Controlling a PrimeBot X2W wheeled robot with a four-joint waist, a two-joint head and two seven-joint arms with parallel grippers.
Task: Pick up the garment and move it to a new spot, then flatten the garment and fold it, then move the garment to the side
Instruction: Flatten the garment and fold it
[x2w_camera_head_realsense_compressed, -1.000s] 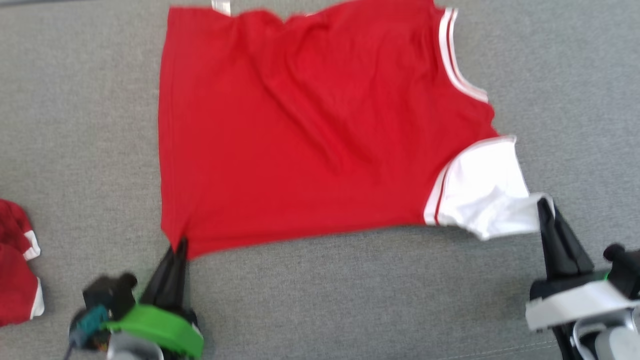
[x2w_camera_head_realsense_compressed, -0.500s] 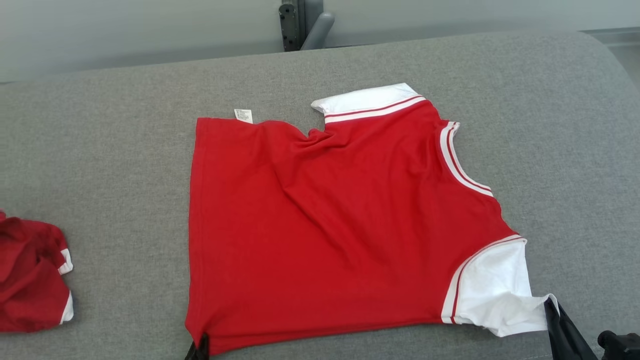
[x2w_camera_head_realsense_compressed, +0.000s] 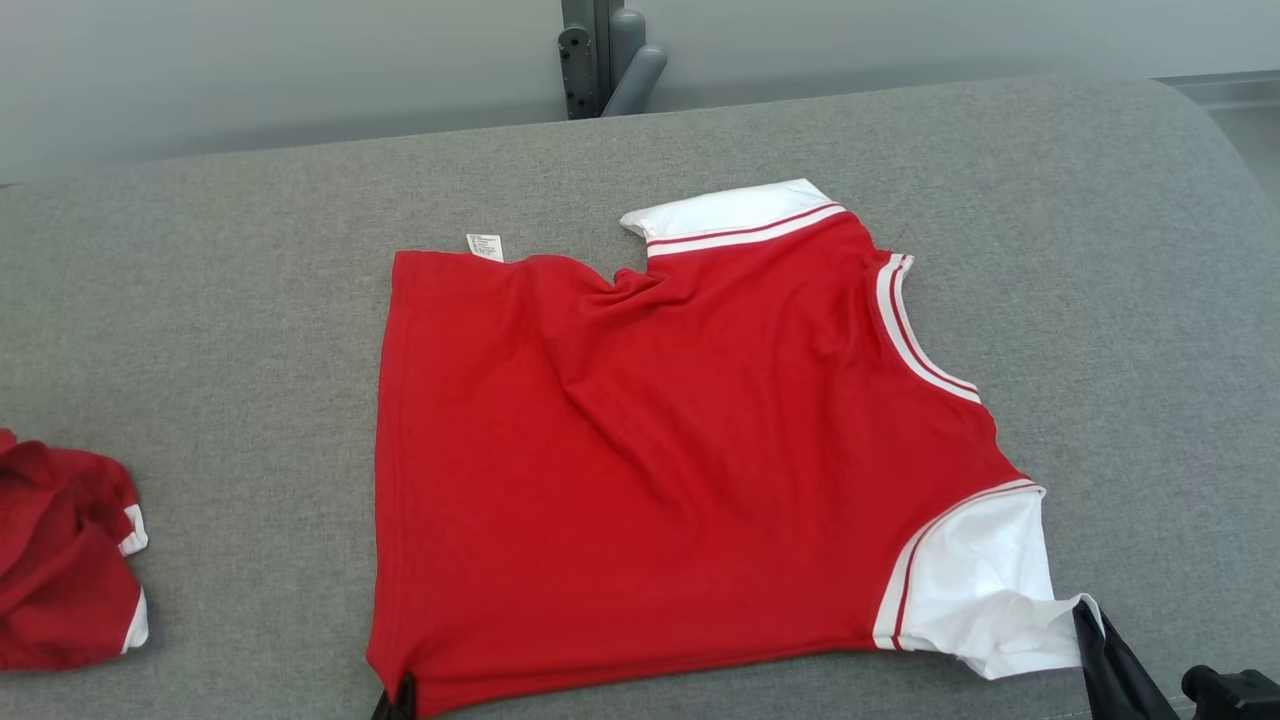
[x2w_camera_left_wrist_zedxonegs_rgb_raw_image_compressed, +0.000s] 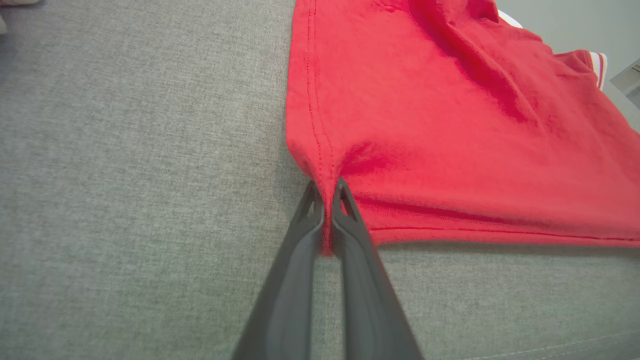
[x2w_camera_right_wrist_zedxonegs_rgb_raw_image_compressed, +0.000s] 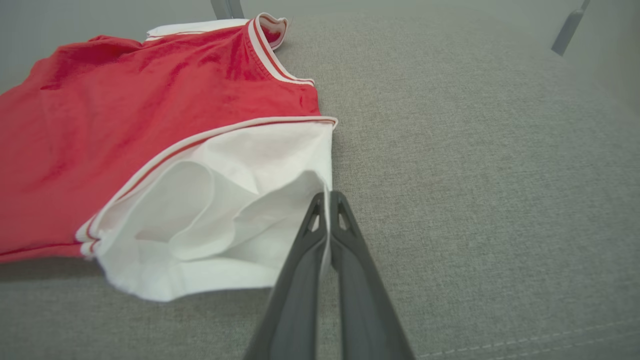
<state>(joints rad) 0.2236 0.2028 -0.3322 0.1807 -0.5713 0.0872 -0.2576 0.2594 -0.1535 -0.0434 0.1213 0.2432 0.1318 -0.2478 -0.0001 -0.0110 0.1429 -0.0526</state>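
Observation:
A red garment (x2w_camera_head_realsense_compressed: 650, 470) with white sleeves and striped trim lies spread on the grey padded table (x2w_camera_head_realsense_compressed: 250, 300), a little wrinkled. In the head view, my left gripper (x2w_camera_head_realsense_compressed: 398, 700) peeks in at the bottom edge, shut on the garment's near left hem corner. The left wrist view shows that gripper (x2w_camera_left_wrist_zedxonegs_rgb_raw_image_compressed: 327, 192) pinching the red hem (x2w_camera_left_wrist_zedxonegs_rgb_raw_image_compressed: 320, 165) between its fingers. My right gripper (x2w_camera_head_realsense_compressed: 1085, 625) is shut on the edge of the near white sleeve (x2w_camera_head_realsense_compressed: 985, 580); in the right wrist view this gripper (x2w_camera_right_wrist_zedxonegs_rgb_raw_image_compressed: 327, 200) clamps the sleeve (x2w_camera_right_wrist_zedxonegs_rgb_raw_image_compressed: 240, 200), whose cloth bunches in folds.
A second crumpled red garment (x2w_camera_head_realsense_compressed: 60, 555) lies at the table's left edge. A grey metal post (x2w_camera_head_realsense_compressed: 600, 55) stands behind the table's far edge against a pale wall. Bare grey surface lies on both sides of the spread garment.
The head camera has tilted up, so the far table edge and wall show and the grippers sit at the bottom edge. Both grippers stay shut on the same garment corners.

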